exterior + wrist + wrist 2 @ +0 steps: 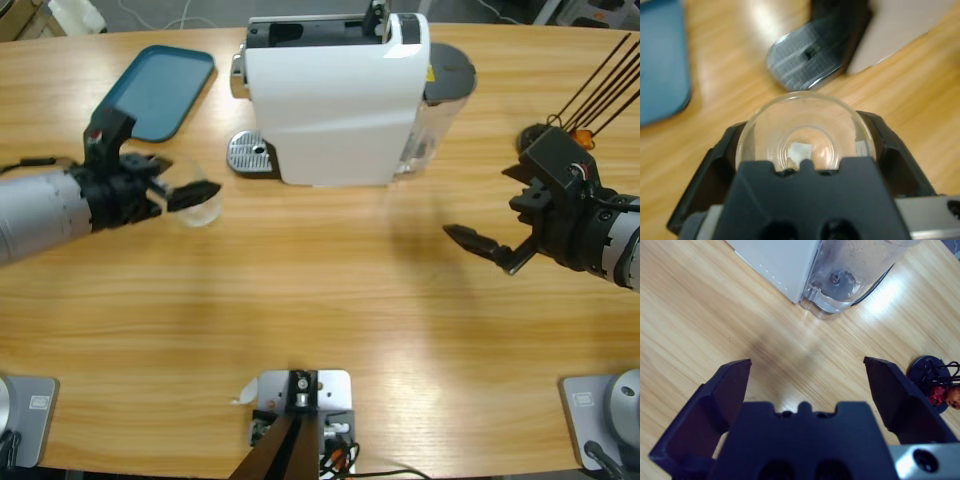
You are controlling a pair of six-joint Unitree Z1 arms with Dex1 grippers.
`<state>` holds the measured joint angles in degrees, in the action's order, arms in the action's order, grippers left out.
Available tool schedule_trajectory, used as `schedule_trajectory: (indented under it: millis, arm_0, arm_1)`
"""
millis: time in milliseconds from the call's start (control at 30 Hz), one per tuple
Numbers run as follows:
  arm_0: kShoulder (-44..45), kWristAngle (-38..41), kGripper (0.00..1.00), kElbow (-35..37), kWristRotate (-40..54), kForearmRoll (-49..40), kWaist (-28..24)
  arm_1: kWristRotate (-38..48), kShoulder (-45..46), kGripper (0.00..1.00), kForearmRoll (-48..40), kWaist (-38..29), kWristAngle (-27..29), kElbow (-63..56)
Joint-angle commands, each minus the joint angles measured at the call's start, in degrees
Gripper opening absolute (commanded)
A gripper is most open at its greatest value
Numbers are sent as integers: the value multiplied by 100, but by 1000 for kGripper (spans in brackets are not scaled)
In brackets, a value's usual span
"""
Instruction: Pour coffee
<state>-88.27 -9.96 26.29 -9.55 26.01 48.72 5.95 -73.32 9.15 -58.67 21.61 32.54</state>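
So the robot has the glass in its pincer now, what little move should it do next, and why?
Probably slide the glass sideways onto the metal drip tray under the white coffee machine. The left pincer is shut on the glass, which sits on the table beside the tray, not on it. I cannot make out any coffee in it. The right pincer is open, holding nothing.

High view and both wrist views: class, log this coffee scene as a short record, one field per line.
left gripper: shut on the glass tumbler, between tray and drip plate
coffee: none visible in the tumbler
coffee machine: white, upright, clear water tank at its side
drip plate: metal, bare
blue tray: left of machine
right gripper: open, holding nothing
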Motion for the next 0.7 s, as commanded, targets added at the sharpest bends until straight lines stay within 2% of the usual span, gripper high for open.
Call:
schedule_trajectory:
  millis: [33, 100, 567, 700]
  arm_0:
    - [-117, 1863, 605, 590, 691, -42, -1574]
    - [-275, 1961, 605, 702, 791, -116, -1740]
    - [-646, 2051, 605, 732, 1046, -123, -1743]
    - [-321, 1831, 600, 161, 587, -54, -1750]
  arm_1:
    - [10, -100, 1000, -19, 31, -86, -37]
    - [10, -89, 1000, -19, 31, -86, -37]
    - [12, -103, 1000, -19, 31, -86, -37]
    - [10, -112, 1000, -19, 31, -86, -29]
